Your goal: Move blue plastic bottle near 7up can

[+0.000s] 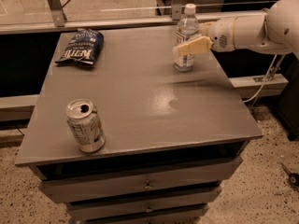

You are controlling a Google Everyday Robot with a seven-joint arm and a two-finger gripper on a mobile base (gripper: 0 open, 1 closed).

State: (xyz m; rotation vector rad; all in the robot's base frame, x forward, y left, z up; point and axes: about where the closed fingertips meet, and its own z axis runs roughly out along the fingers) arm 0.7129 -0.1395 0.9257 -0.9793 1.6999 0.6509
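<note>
Two things, well apart: bottle point(187, 27) upright at table's point(140, 92) far right w/ my gripper point(183, 48) at its middle (clamped or spread, can't tell); can point(85, 126) stands front-left.

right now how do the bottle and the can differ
1. The bottle is tall, clear plastic; the can is short, silver metal.
2. The bottle has a white cap on; the can's top is open.
3. The bottle stands at the table's far right with the gripper at it; the can stands alone near the front left edge.

Both stand upright on the table.
</note>
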